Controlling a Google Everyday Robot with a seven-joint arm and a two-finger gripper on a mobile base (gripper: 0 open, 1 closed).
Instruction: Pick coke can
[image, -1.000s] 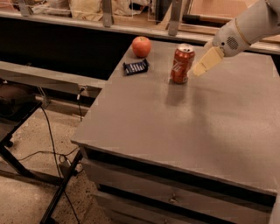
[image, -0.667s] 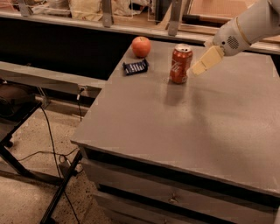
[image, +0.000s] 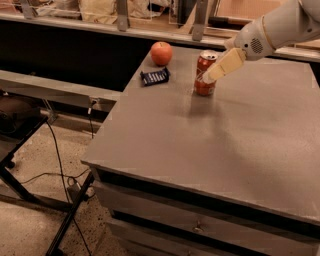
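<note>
The room was a dim workspace with a speckled floor (image: 35, 220) and loose black cables (image: 56, 150) trailing at the left; most of the view was taken by a broad grey counter (image: 210, 145) with drawer fronts under its near edge. The robot's white arm (image: 280, 25) reached in from the upper right, sloping down toward the counter's far side; at its end the cream-coloured hand (image: 216, 71) lay right against the coke can (image: 203, 89), crossing the can's upper right side in this view. Whether the hand was open or closed on the can could not be told from this angle.

The coke can stood upright on the counter near the far edge, its base flat on the surface and its silver top showing; nothing suggested it had been lifted. A red apple (image: 161, 53) sat to the can's left by the far corner, apart from it; a small dark blue packet (image: 154, 76) lay flat just in front of the apple.

By my reading, the reach was done — the hand had arrived at the right object, not the apple; securing the grip, if not already made, and raising the can clear of the counter were yet to come.
</note>
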